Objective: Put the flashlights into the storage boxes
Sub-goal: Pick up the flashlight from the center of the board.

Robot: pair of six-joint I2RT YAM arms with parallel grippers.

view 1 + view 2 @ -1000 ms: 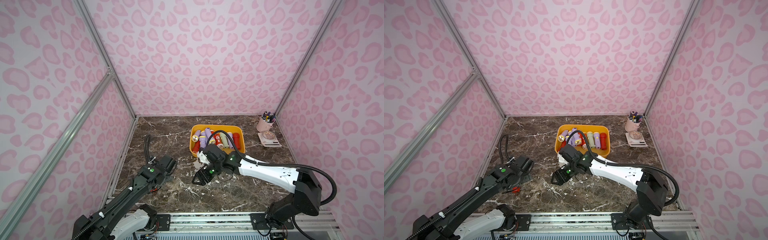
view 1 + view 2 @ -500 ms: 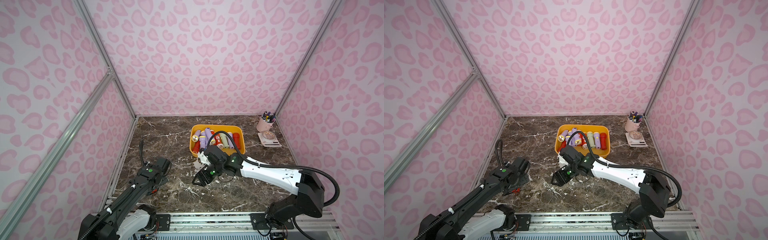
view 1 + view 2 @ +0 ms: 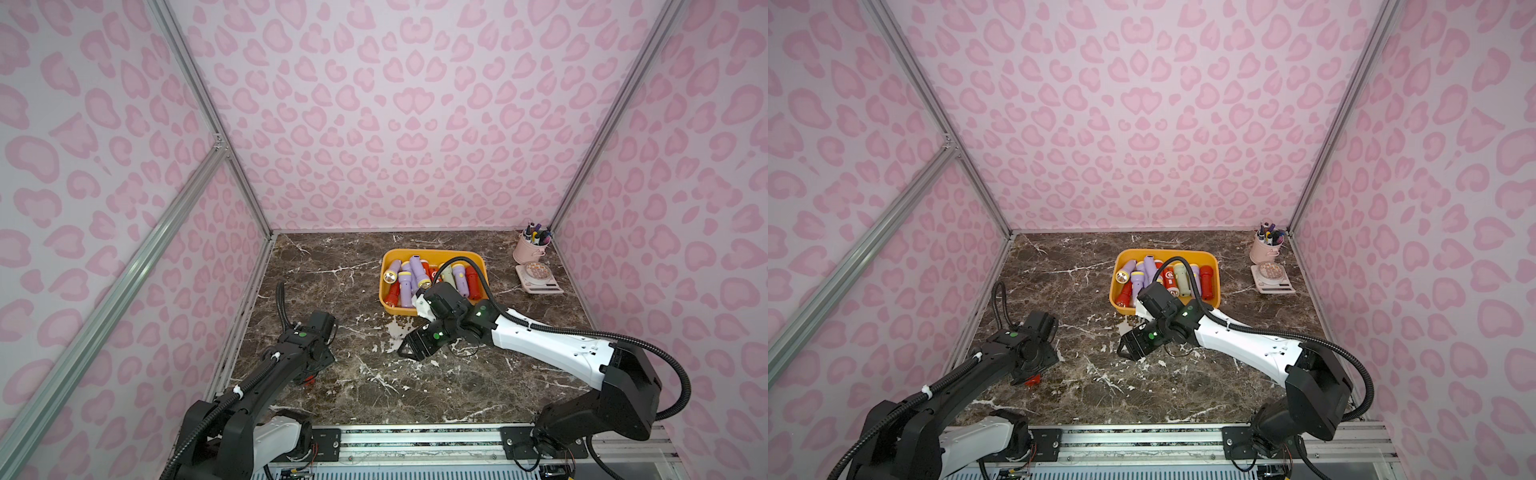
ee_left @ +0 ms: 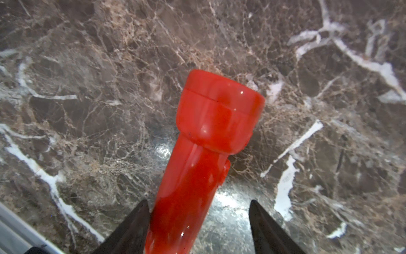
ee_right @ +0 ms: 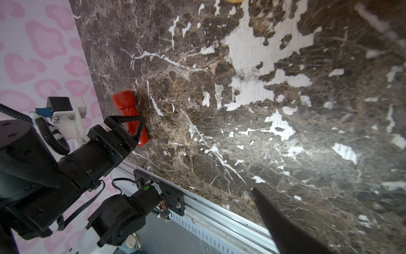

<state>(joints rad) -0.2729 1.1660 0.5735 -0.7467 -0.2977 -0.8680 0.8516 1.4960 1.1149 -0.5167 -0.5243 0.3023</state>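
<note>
- Table (image 3: 365, 257): dark marble, pink-patterned walls (image 3: 395, 124) on 3 sides.
- R arm (image 3: 540, 340): white and black, reaches from near-right base to mid-table, wrist just in front of tray.
- L arm (image 3: 266, 374): black, low over near-left part of table.
- Tray (image 3: 432, 252): yellow-orange, far-centre of table, seen in both top views (image 3: 1167, 252).
- Flashlights (image 3: 415, 270): heap in tray, lying flat and touching. Lilac w/ yellow heads, red, one pale green.
- R gripper (image 3: 409, 353): over bare marble, clear of tray. Only one finger (image 5: 281, 220) shows in wrist view, so can't tell how wide it stands. Nothing seen in it.
- L gripper (image 4: 197, 201): jaws apart, astride red flashlight (image 4: 204, 154). One finger (image 4: 131, 226) touches its body, other (image 4: 268, 226) stands off w/ a gap.
- Red flashlight: lies on table by left wall (image 5: 127, 103), well apart from tray, head pointing away from L gripper. Mostly hidden under L arm in top views (image 3: 1032, 380).
- Pen cup (image 3: 528, 249), scale (image 3: 538, 280): far-right corner, cup behind scale.
</note>
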